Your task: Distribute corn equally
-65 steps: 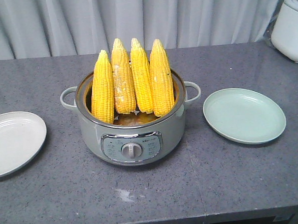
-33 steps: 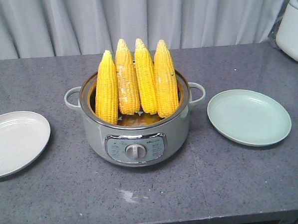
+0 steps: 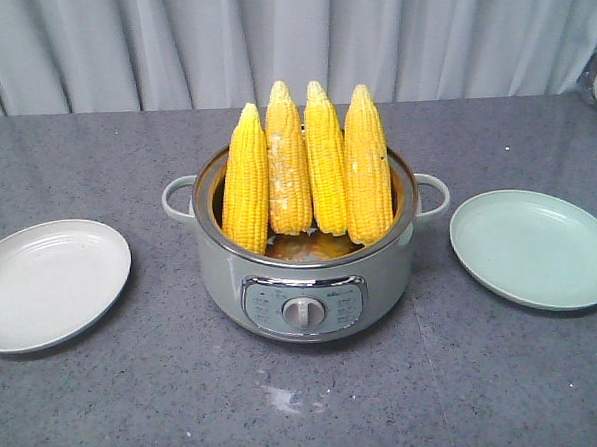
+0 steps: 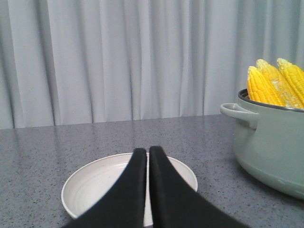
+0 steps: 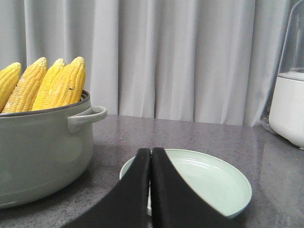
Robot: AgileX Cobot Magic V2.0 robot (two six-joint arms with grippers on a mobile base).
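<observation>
A grey speckled countertop (image 3: 108,414) runs in front of pale curtains. In the front view, a grey-green electric pot (image 3: 307,283) holds four corn cobs (image 3: 311,168) standing side by side, tips up. A white plate (image 3: 51,286) lies left of the pot and a green plate (image 3: 535,251) lies right of it. In the left wrist view, the left gripper (image 4: 145,151) hangs over the white plate with its fingers pressed together on nothing. In the right wrist view, the right gripper (image 5: 151,151), likewise closed, hangs over the green plate.
</observation>
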